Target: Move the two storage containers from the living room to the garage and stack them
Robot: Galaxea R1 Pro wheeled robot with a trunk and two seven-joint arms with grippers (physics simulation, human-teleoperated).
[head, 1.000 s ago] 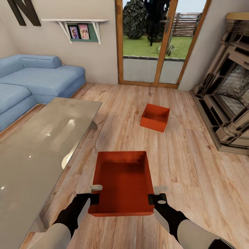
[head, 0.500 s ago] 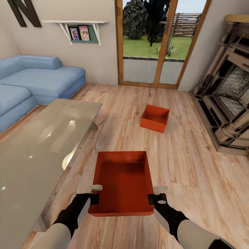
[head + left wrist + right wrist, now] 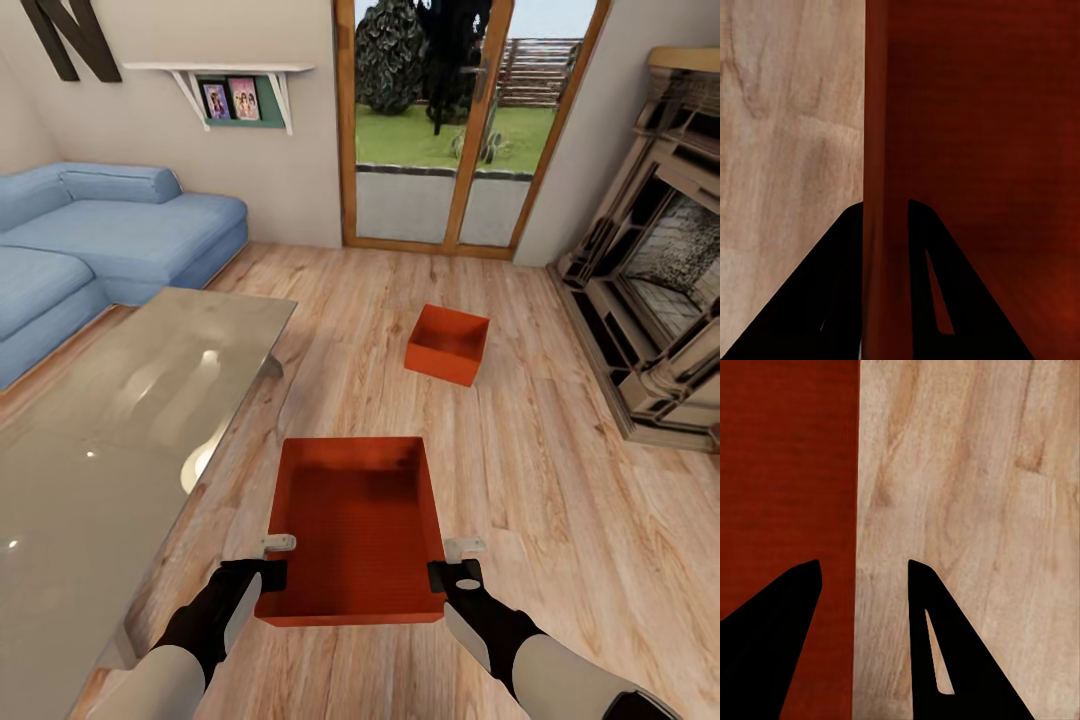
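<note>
- Gripping the near storage container (image 3: 358,530) from both sides: left gripper (image 3: 272,570) pinches its left wall, right gripper (image 3: 452,572) straddles its right wall.
- Second container (image 3: 448,343) sits on the wood floor (image 3: 560,500) farther off, toward the garden doors (image 3: 455,130).
- Glass coffee table (image 3: 110,430) stands left.

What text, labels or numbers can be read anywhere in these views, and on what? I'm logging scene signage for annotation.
"N": a large dark letter mounted on the wall above the sofa, partly cut off by the picture's edge.
Two framed pictures on the wall shelf: too small to tell any text.
Storage containers: no label visible.
</note>
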